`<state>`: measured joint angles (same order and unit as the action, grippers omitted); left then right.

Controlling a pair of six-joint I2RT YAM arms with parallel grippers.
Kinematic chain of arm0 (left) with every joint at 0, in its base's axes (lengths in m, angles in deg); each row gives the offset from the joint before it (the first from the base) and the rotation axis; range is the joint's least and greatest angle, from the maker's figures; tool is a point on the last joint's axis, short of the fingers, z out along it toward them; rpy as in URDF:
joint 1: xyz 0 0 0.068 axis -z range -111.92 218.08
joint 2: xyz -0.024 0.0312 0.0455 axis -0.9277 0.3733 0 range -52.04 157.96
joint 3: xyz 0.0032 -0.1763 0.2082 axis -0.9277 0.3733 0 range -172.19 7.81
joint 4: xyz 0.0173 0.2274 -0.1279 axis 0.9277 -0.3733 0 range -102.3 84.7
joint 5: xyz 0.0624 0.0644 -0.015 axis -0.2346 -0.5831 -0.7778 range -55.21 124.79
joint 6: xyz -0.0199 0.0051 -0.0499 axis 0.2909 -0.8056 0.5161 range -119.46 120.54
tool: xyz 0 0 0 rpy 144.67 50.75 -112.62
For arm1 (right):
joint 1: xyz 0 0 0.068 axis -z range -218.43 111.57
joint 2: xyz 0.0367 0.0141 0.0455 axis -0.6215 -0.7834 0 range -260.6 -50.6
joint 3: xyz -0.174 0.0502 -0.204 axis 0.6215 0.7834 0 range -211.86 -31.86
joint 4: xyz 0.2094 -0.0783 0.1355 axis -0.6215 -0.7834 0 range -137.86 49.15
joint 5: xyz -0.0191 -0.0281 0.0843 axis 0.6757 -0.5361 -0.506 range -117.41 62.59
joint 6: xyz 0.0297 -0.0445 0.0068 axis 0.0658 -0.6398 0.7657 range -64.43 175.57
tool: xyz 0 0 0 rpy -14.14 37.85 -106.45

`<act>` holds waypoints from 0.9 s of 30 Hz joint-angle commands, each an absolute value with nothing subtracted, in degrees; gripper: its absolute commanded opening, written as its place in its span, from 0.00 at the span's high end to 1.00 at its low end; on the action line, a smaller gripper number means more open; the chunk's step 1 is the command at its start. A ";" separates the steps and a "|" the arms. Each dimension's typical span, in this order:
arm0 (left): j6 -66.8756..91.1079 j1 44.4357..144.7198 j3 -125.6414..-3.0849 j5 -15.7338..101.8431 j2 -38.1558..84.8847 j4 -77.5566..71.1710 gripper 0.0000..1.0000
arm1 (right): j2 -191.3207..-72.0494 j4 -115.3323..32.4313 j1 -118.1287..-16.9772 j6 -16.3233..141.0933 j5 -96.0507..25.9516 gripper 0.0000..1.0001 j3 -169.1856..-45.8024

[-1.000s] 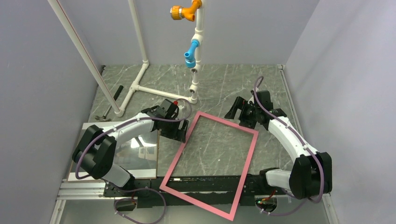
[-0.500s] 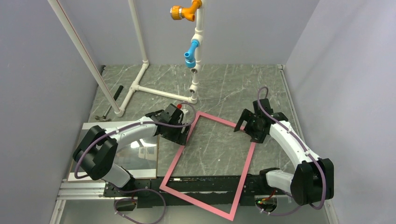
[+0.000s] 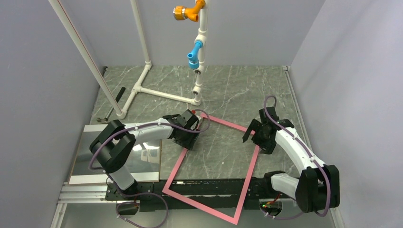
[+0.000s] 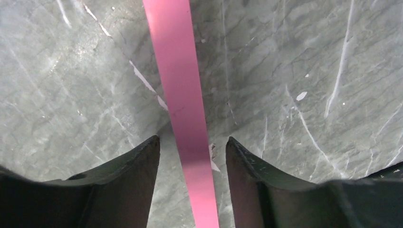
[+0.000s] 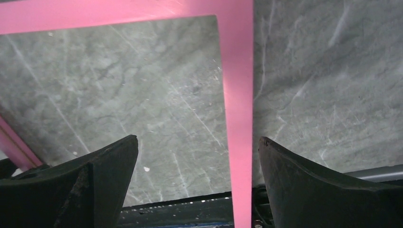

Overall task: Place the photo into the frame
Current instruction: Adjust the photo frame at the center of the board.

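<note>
The pink frame point(image 3: 215, 123) lies flat on the grey marble table, tilted, its near corner overhanging the front rail. My left gripper point(image 3: 190, 136) is open astride the frame's left rail point(image 4: 178, 71), with a gap on each side between the rail and my fingers point(image 4: 138, 180). My right gripper point(image 3: 259, 138) is wide open over the frame's right rail point(image 5: 237, 95), which runs close to the right-hand finger point(image 5: 304, 180). The glossy photo point(image 3: 147, 164) lies flat at the left, partly under my left arm.
A white pipe stand point(image 3: 198, 47) with orange and blue fittings rises at the back centre, its base pipes running left. A dark hand tool point(image 3: 114, 105) lies at the back left. A black mounting rail point(image 3: 209, 185) crosses the near edge under the frame.
My left gripper has moved right over the frame's left rail and its jaws have narrowed. My right gripper has swung nearer and down over the right rail. The frame stays put.
</note>
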<state>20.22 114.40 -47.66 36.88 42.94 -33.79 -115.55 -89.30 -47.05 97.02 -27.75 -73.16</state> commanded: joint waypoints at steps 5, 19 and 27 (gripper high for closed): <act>24.61 115.34 -49.28 31.64 43.49 -36.15 0.70 | -115.68 -87.91 -46.51 96.76 -30.61 0.00 -70.32; 36.37 115.36 -45.63 25.09 36.23 -38.77 1.00 | -118.48 -81.69 -49.11 93.12 -36.84 0.00 -71.33; 42.51 113.72 -43.42 22.52 31.55 -38.97 1.00 | -124.96 -80.48 -55.47 93.49 -33.28 0.01 -75.21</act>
<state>37.03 115.04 -44.01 24.53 35.13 -40.13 -122.87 -82.61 -52.36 93.52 -35.18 -71.19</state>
